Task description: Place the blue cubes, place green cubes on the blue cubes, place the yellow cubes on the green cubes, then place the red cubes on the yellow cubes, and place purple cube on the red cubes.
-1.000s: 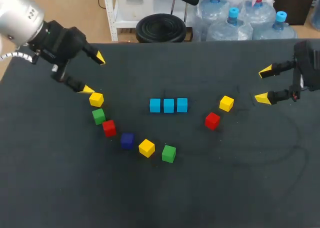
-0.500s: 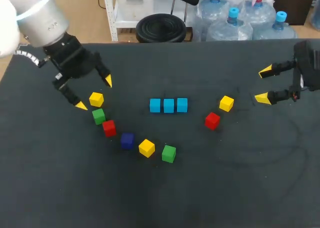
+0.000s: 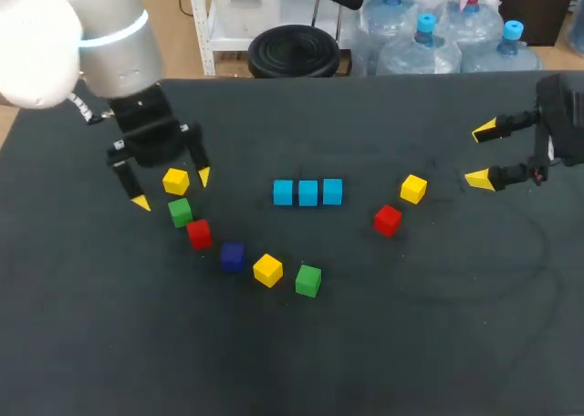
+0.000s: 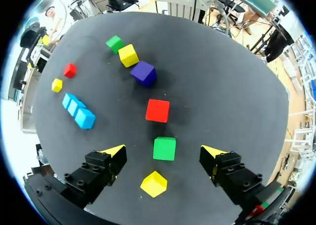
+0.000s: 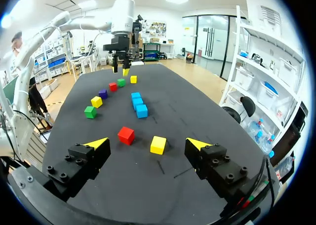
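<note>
Yellow smooth-faced cube [image 3: 176, 181] below spread left fingers [image 3: 203, 176]; matte black table [image 3: 411, 325].

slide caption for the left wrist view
Open left gripper above a yellow cube and green cube; red cube, purple cube ahead.

**Lighting Status: Even Overhead Illumination**

I see the dark surface [image 3: 411, 343] lit brightly and evenly from above; it is matte and shows no glare. The red cube [image 4: 157, 110] casts a short, soft shadow beside it. The shell of my left arm [image 3: 100, 33] reads near-white, washed out.

Three blue cubes [image 3: 307, 192] sit in a row; other cubes [image 3: 267, 270] lie scattered, unstacked.
</note>
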Available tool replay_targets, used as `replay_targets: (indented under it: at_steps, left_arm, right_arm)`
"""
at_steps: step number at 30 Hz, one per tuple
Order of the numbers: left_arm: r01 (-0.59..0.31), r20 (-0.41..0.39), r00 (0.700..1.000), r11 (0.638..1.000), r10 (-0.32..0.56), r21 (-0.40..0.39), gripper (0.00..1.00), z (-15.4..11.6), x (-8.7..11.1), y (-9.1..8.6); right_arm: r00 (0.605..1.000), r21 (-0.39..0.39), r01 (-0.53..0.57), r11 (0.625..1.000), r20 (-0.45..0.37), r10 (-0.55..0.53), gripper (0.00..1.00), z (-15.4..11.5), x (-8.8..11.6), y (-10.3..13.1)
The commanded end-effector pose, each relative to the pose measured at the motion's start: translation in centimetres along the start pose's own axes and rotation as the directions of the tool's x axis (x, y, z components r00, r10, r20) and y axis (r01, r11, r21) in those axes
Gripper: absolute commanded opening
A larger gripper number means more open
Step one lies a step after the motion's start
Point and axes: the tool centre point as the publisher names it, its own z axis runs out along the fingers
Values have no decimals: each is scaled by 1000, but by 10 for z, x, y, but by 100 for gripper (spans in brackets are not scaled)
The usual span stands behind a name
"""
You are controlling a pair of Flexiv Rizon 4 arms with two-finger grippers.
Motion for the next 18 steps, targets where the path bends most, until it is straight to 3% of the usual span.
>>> replay_targets:
  at_steps: [1, 7, 10, 18]
  left_arm:
    - [1, 11, 1000, 997, -2, 80, 94, 10, 6, 6]
    - [19, 20, 1000, 998, -20, 56, 80, 20, 5, 5]
    - [31, 24, 999, 999, -32, 37, 68, 21, 6, 4]
    - [65, 25, 998, 998, -65, 11, 65, 25, 6, -2]
  right_arm:
    - [1000, 0, 1, 1000, 2, -1, 100, 1, 0, 0]
    - [1000, 0, 1, 1000, 2, -1, 100, 1, 0, 0]
    - [1000, 0, 1, 1000, 2, -1, 100, 1, 0, 0]
    - [1000, 0, 1, 1000, 2, -1, 100, 1, 0, 0]
